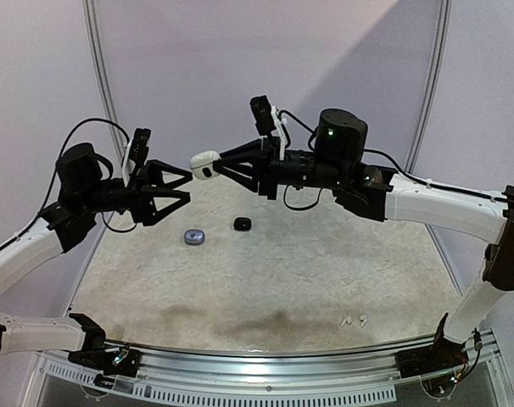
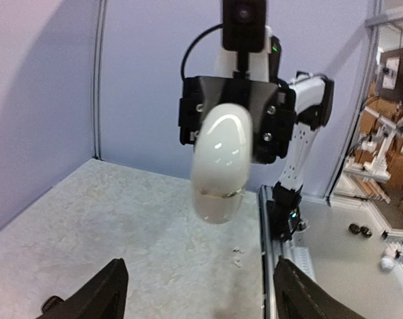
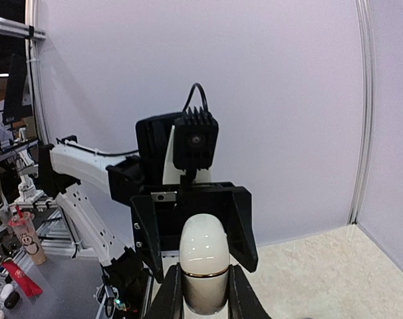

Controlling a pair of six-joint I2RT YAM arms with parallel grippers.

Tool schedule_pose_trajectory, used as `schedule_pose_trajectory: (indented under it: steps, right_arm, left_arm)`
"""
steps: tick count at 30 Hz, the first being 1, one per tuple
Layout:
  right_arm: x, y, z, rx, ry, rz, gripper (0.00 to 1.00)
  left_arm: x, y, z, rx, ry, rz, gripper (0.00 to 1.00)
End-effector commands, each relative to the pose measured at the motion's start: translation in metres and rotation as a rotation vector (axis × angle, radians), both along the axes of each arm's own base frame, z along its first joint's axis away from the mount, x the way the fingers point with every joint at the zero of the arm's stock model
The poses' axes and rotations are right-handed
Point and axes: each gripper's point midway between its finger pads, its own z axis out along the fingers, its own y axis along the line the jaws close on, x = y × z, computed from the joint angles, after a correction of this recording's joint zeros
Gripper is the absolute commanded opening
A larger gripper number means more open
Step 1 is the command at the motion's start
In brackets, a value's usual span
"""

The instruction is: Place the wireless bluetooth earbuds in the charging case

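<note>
A white egg-shaped charging case [image 1: 203,163] with a gold seam hangs in the air, lid closed, with my right gripper [image 1: 216,166] shut on its lower half. The right wrist view shows the case [image 3: 203,262] upright between the two fingers [image 3: 168,296]. My left gripper [image 1: 186,186] faces it from the left, open and holding nothing, just short of the case. In the left wrist view the case [image 2: 220,163] fills the middle, above the spread fingers [image 2: 98,296]. Two tiny white stemmed earbuds [image 1: 352,321] lie on the table near the right arm's base, the white earbuds [image 2: 238,258] also showing under the case.
A small round grey-blue object [image 1: 194,237] and a small black object [image 1: 242,224] lie on the speckled table [image 1: 265,288] below the grippers. A metal rail [image 1: 265,360] runs along the near edge. Lilac walls close in the back and sides.
</note>
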Motion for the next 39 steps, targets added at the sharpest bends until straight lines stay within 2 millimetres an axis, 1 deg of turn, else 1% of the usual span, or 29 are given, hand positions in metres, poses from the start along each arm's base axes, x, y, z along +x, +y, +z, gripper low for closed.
schedule_pose_trajectory:
  steps: [1,5,8,9,11,14,17,19,22,24,27,30,33,37,39]
  right_arm:
    - [-0.001,-0.010,0.042,0.182,-0.028,-0.029,0.00]
    - [0.000,-0.006,0.044,0.199,-0.033,-0.030,0.00]
    - [0.000,-0.004,0.044,0.204,-0.041,-0.031,0.00]
    - [0.000,-0.003,0.044,0.205,-0.043,-0.026,0.00]
    - [-0.001,0.000,0.044,0.205,-0.044,-0.018,0.00]
    - [-0.002,0.001,0.044,0.204,-0.045,-0.011,0.00]
    - [-0.002,0.002,0.042,0.196,-0.041,-0.010,0.00]
    - [-0.002,0.003,0.040,0.192,-0.041,-0.008,0.00]
    - [-0.002,0.004,0.040,0.197,-0.042,-0.008,0.00]
    - [-0.002,0.004,0.039,0.199,-0.040,-0.009,0.00]
    - [-0.002,0.005,0.038,0.192,-0.038,-0.008,0.00]
    - [-0.001,0.006,0.034,0.185,-0.035,-0.007,0.00]
    - [-0.002,0.005,0.034,0.190,-0.039,-0.005,0.00]
    - [-0.001,0.007,0.032,0.186,-0.035,-0.004,0.00]
    - [-0.001,0.007,0.031,0.182,-0.035,-0.007,0.00]
  left_arm:
    - [-0.003,-0.002,0.046,-0.174,-0.017,-0.029,0.72]
    - [-0.016,-0.005,0.047,-0.165,-0.067,-0.089,0.70]
    - [-0.016,-0.008,0.047,-0.164,-0.059,-0.097,0.59]
    - [-0.014,-0.010,0.046,-0.168,-0.046,-0.092,0.57]
    - [-0.009,-0.014,0.047,-0.180,-0.029,-0.065,0.57]
    - [0.004,-0.013,0.054,-0.213,-0.037,0.010,0.58]
    - [0.001,-0.017,0.062,-0.230,-0.078,-0.003,0.59]
    - [-0.003,-0.022,0.063,-0.230,-0.087,-0.023,0.57]
    - [-0.009,-0.029,0.058,-0.225,-0.075,-0.055,0.48]
    - [-0.010,-0.031,0.057,-0.225,-0.073,-0.060,0.44]
    - [-0.009,-0.031,0.060,-0.232,-0.085,-0.049,0.39]
    - [-0.011,-0.030,0.067,-0.242,-0.107,-0.047,0.38]
    - [-0.011,-0.028,0.073,-0.257,-0.116,-0.044,0.38]
    - [-0.013,-0.028,0.076,-0.260,-0.121,-0.057,0.38]
    - [-0.013,-0.029,0.076,-0.259,-0.117,-0.058,0.35]
